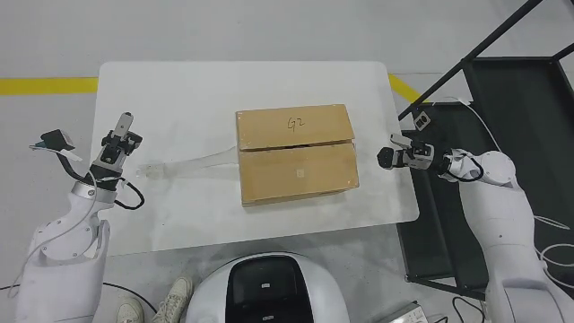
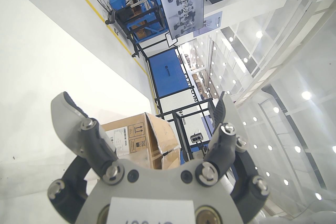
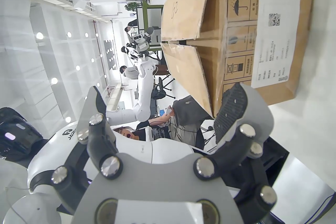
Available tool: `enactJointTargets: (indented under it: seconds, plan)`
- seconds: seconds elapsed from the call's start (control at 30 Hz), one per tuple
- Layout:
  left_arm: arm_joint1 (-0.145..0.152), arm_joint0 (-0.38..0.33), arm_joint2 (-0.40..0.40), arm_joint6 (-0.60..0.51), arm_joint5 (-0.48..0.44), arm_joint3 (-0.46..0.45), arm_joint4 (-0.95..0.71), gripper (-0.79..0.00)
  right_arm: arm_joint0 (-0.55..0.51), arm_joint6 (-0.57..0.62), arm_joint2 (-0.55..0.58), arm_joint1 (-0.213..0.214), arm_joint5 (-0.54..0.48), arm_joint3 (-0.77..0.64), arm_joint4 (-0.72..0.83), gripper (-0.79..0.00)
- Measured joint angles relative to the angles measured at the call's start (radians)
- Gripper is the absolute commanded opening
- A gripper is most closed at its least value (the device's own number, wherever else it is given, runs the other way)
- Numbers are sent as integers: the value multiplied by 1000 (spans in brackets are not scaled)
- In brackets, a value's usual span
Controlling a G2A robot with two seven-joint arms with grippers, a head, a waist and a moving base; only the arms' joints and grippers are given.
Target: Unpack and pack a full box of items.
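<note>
Box [image 1: 297, 154] (flaps closed) on table [image 1: 179, 99]

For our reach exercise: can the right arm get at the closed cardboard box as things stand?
Probably yes: the open right end effector hangs close by the cardboard box, nothing lying between them.

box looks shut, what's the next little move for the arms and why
Probably ease the right tool up to the flap seam at the end of the box: both flaps lie shut, so nothing can come out yet, and that open tool sits right beside that end, while the left tool is farther off.
</note>
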Motion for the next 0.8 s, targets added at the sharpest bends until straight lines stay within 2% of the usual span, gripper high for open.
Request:
enactJointTargets:
  seconds: [0.13,0.3,0.53,0.8]
  plan:
    - [0,0,0,0,0,0,0,0,0,-27,-17,-3,6,-21,-13,0]
    - [0,0,0,0,0,0,0,0,25,-41,-77,-11,-42,-59,-29,0]
    - [0,0,0,0,0,0,0,0,54,-44,-140,-12,-45,-56,10,0]
    - [0,0,0,0,0,0,0,0,83,-101,-196,-5,-101,-17,1,0]
